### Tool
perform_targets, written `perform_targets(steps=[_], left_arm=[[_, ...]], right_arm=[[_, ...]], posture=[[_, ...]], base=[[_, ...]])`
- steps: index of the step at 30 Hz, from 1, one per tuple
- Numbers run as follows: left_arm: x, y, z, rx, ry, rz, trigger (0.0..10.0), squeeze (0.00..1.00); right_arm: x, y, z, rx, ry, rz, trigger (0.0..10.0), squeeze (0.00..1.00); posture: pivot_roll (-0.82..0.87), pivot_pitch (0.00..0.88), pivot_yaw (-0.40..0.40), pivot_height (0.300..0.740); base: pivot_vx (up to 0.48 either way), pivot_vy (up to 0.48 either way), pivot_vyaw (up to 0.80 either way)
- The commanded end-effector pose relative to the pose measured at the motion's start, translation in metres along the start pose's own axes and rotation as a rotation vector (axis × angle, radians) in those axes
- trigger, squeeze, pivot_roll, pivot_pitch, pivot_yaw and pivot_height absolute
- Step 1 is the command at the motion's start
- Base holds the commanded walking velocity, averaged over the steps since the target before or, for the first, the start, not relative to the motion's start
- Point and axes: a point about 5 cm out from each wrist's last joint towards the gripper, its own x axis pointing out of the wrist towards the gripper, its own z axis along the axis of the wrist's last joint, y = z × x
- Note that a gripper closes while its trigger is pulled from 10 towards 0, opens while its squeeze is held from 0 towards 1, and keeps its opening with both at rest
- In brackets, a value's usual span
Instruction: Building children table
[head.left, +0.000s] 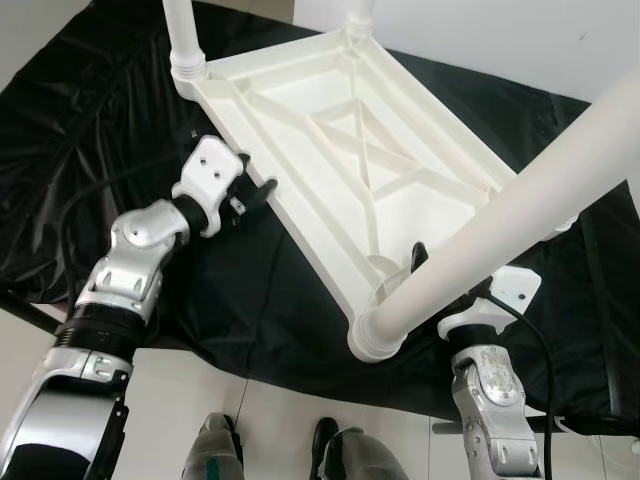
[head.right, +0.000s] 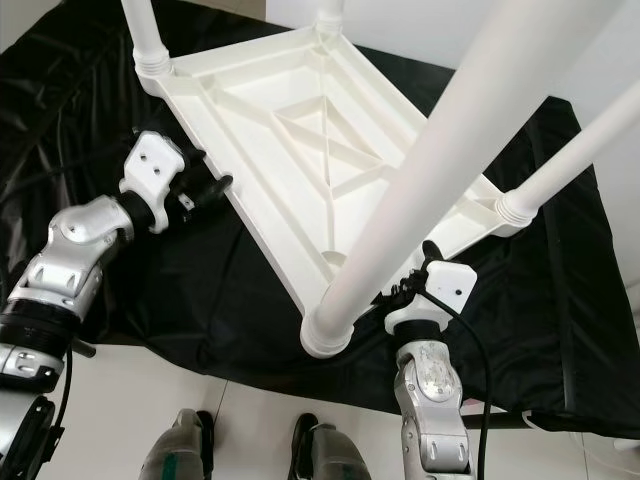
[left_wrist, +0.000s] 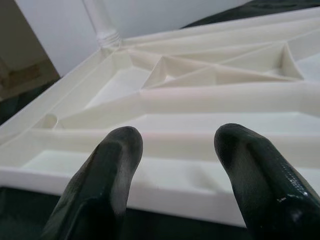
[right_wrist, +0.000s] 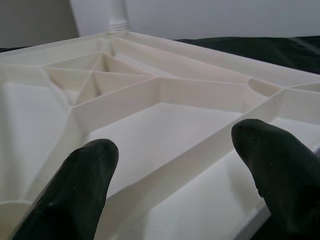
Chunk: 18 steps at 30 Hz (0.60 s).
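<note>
The white plastic children's table (head.left: 350, 150) lies upside down on a black sheet (head.left: 90, 130), filling the centre of the frame, its legs (head.left: 500, 240) pointing up toward the camera. The left claw (head.left: 262, 190), centre left, is spread open at the table's left edge, gripping nothing. The right claw (right_wrist: 175, 165), lower right, is spread open at the near rim, holding nothing.

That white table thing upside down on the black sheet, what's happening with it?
The white table lies upside down on the black sheet with its legs screwed in and pointing up. The left gripper is open at one long edge, and the right gripper is open at the adjoining edge, beside the nearest leg.
</note>
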Motion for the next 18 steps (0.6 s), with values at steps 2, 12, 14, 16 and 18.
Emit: perform_targets(steps=[2,12,14,16,18], left_arm=[[-0.005,0.006,-0.002,0.010,0.015,-0.003,10.0,0.00],[0.007,-0.003,-0.007,-0.016,0.028,-0.018,10.0,0.00],[0.013,-0.016,-0.013,-0.018,0.055,-0.062,10.0,0.00],[0.013,-0.016,-0.013,-0.018,0.055,-0.062,10.0,0.00],[0.025,-0.035,-0.023,-0.029,0.092,-0.132,10.0,0.00]], right_arm=[[0.004,-0.009,-0.003,-0.039,0.005,-0.080,10.0,0.00],[0.014,-0.024,-0.008,-0.136,0.056,-0.265,10.0,0.00],[0.015,-0.027,-0.009,-0.157,0.070,-0.329,10.0,0.00],[0.015,-0.027,-0.009,-0.157,0.070,-0.329,10.0,0.00],[0.016,-0.033,-0.010,-0.175,0.089,-0.417,10.0,0.00]], posture=[[0.06,0.239,-0.073,0.740],[0.07,0.245,-0.085,0.740],[0.06,0.244,-0.083,0.740],[0.06,0.244,-0.083,0.740],[0.06,0.244,-0.083,0.740]], base=[[0.000,0.000,0.00],[0.000,0.000,0.00],[0.000,0.000,0.00],[0.000,0.000,0.00],[0.000,0.000,0.00]])
